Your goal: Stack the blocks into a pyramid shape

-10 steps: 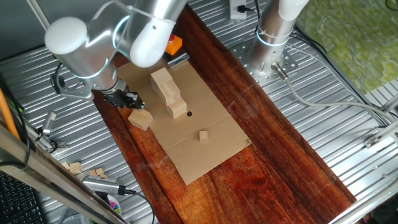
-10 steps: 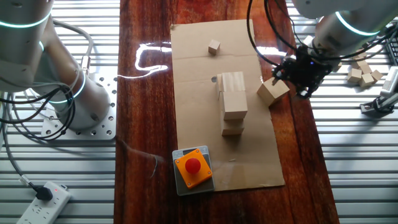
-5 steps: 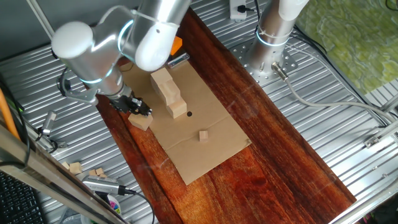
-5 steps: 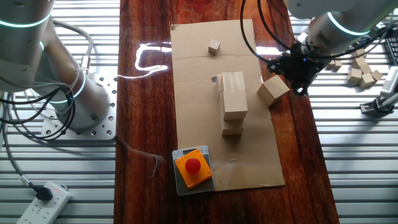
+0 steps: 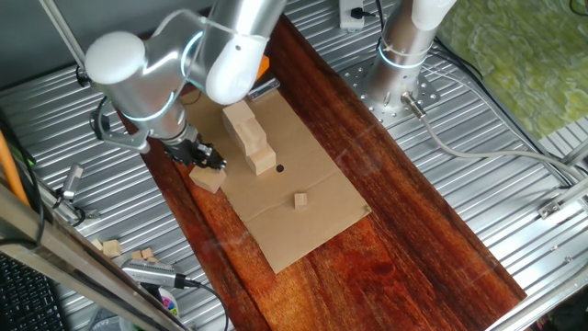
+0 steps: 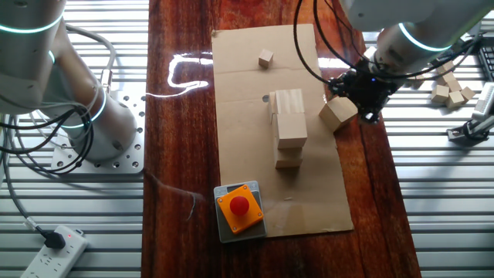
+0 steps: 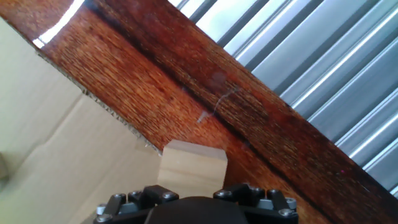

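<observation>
Gripper [image 6: 353, 99]: right at the loose block; it is not pinching the block.
Loose block [image 6: 336, 113]: on the cardboard sheet's [image 6: 305, 193] edge, where it meets the wooden board [image 6: 181, 139].
Stacked blocks [image 6: 289, 127]: mid-sheet, near the loose block.
Tiny cube [image 6: 265, 58]: far end of sheet.
Button box [image 6: 238, 208]: opposite end.

Jaws hidden above the lone block [image 7: 191, 165]; their spread unreadable.
</observation>
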